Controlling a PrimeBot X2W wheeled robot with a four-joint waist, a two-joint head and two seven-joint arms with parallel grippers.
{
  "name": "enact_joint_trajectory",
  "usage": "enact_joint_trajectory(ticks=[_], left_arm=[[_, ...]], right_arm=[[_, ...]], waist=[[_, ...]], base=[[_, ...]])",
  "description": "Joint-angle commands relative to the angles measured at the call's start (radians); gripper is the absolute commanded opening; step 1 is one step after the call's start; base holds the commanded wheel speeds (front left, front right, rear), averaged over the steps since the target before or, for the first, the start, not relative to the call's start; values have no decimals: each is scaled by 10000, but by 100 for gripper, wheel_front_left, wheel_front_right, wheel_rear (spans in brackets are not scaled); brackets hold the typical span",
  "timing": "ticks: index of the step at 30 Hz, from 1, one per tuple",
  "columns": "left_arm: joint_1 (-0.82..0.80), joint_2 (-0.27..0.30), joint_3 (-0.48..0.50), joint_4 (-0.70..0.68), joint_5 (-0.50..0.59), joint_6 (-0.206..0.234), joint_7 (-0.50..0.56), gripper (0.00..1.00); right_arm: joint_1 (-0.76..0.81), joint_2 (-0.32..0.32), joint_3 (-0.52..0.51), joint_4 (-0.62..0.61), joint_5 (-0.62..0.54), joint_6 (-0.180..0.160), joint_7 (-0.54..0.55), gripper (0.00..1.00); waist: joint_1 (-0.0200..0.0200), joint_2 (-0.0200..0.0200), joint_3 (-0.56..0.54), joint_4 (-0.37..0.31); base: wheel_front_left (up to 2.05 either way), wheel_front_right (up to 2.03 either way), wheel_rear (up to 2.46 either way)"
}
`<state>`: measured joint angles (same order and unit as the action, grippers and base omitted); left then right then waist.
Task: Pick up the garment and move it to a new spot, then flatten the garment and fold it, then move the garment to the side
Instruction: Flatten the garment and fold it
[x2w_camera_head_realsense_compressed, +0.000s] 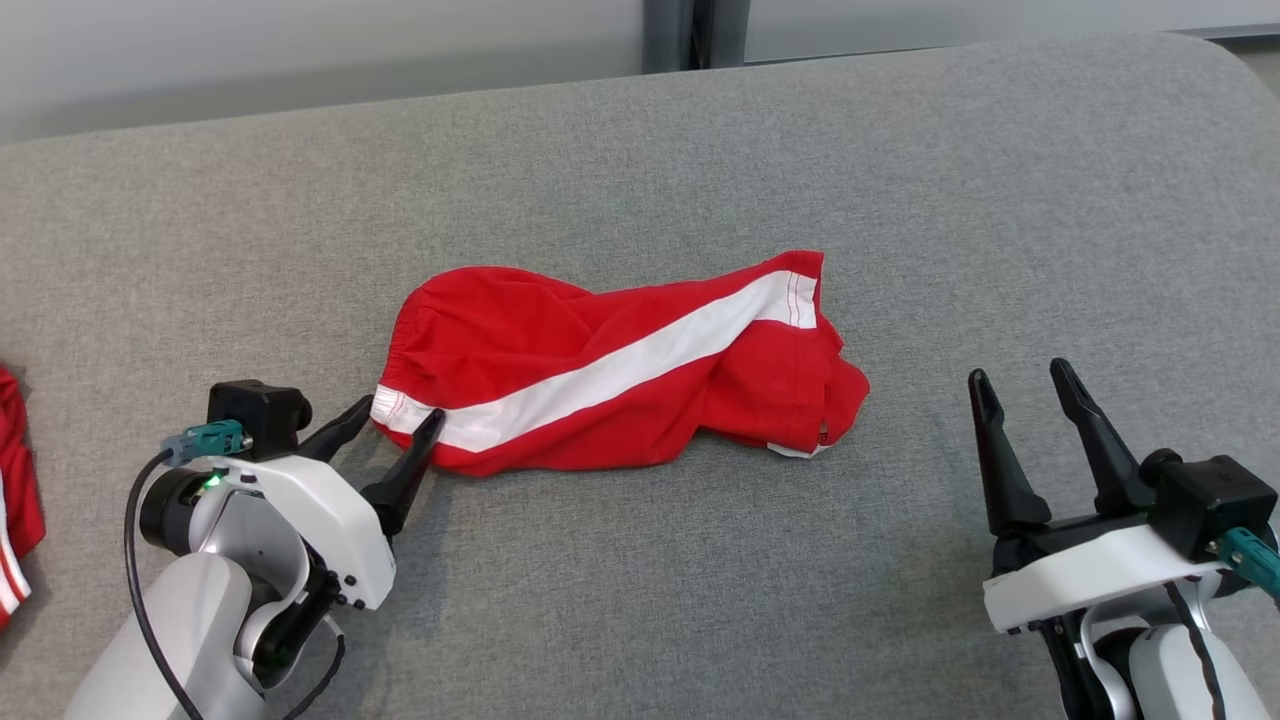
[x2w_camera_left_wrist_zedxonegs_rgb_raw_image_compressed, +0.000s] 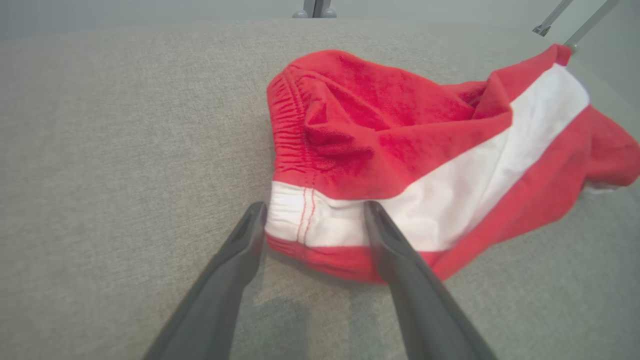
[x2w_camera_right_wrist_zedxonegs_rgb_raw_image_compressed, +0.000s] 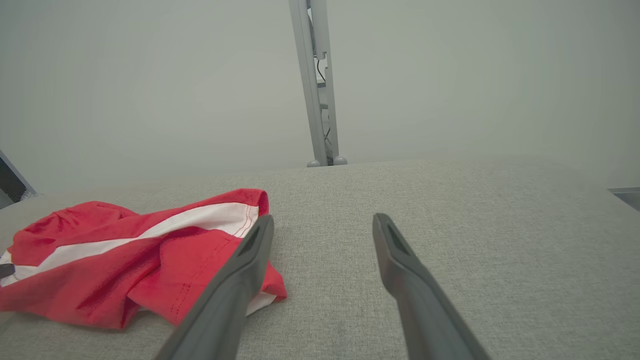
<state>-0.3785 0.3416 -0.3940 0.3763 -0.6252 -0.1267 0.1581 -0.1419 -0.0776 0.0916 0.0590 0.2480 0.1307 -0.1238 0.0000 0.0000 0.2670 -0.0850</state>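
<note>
Soft red cloth garment (x2w_camera_head_realsense_compressed: 600, 370), matt grey woven table (x2w_camera_head_realsense_compressed: 900, 200), matt dark pincer fingers (x2w_camera_head_realsense_compressed: 1000, 460)

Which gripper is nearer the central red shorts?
Left. The left gripper brackets the waistband corner of the red shorts; the right gripper stands apart beyond their hem end.

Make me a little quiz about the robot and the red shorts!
1. True or false: the right fingers hold the shorts.
2. The shorts' stripe is: A blue, B white, C green?
3. Which fingers are at the shorts' corner?
Key: 1 false; 2 B; 3 left fingers.
</note>
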Motion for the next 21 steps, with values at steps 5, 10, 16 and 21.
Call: enact_joint_trajectory(ticks=[5,10,16,21], left_arm=[[-355,332,-512,22,-412,-54,-246,0],[-593,471,-819,87,-631,-45,-508,0],[-891,466,-1067,155,-711,-45,-702,0],[-1201,414,-1352,228,-755,-45,-897,0]], right_arm=[[-199,-240,319,131,282,3,131,100],[-655,-824,1138,383,915,2,610,100],[-1478,-1461,2150,754,1723,2,944,100],[-2582,-2059,3143,1392,2369,2,1037,100]], waist=[[0,0,81,-8],[0,0,208,116],[0,0,423,359],[0,0,692,646]], base=[[0,0,0],[0,0,0],[0,0,0],[0,0,0]])
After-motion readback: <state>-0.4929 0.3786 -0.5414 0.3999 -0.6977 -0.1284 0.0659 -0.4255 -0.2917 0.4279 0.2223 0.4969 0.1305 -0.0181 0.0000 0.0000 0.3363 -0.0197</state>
